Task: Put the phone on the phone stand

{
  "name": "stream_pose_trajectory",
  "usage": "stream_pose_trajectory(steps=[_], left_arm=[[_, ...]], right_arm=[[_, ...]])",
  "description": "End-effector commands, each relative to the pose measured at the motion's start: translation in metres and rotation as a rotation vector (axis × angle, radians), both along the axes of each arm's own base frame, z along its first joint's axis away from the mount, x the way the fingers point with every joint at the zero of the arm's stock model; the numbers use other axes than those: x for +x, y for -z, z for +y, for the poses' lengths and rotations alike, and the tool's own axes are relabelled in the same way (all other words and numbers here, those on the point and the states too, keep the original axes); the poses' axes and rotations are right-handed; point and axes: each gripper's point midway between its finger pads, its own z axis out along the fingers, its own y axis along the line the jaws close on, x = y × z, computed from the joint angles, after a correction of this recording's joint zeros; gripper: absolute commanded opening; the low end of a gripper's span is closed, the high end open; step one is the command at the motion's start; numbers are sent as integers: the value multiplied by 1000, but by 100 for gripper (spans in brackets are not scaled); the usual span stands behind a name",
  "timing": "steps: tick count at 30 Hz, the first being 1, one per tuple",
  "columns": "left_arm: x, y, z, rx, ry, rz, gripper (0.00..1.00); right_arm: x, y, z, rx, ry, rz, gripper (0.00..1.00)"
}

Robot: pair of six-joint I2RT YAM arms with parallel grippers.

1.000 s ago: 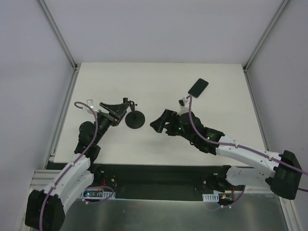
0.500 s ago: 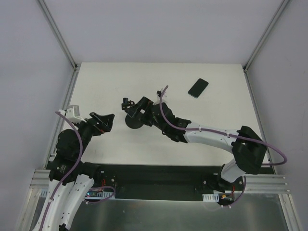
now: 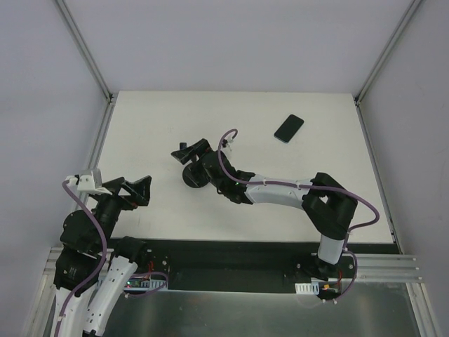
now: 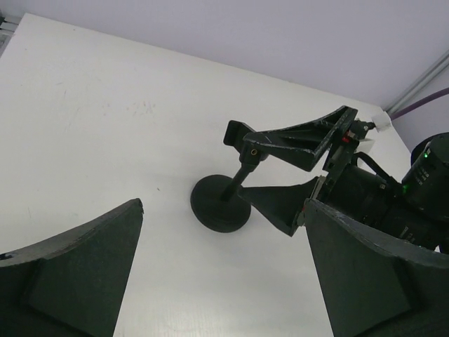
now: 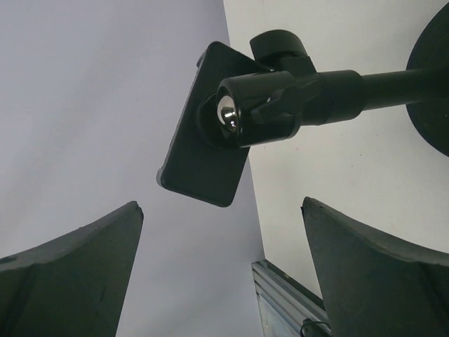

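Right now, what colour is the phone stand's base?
Black. The phone stand shows best in the left wrist view.

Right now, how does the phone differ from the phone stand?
The phone lies flat on the table; the phone stand stands on its base. The phone is a thin slab; the phone stand has a disc base, stem and head. The phone sits alone, while the phone stand is bracketed by the open right end effector. Both are black.

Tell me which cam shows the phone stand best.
Left wrist. The phone stand is whole there, seen from the side: disc base, stem and head. Right wrist gives a close-up of its head and stem but only the edge of the base. Top external shows it small and partly covered.
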Motion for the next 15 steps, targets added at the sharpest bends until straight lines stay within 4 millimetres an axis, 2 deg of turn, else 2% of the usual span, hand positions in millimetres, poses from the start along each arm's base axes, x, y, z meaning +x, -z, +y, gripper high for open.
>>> stream_pose_trajectory(steps=[1, 5, 12, 13, 15], left_arm=[[-5, 2, 6, 51, -13, 9, 95], [-3, 10, 5, 36, -12, 27, 95], [-5, 9, 0, -8, 5, 30, 94], [-5, 8, 0, -10, 4, 29, 94], [-5, 8, 0, -9, 3, 28, 94]], right_arm=[[13, -53, 8, 159, 57, -40, 99], [21, -41, 8, 176, 81, 40, 96], [28, -36, 11, 204, 111, 106, 99], [29, -37, 11, 205, 114, 106, 97], [33, -40, 8, 200, 131, 99, 86]])
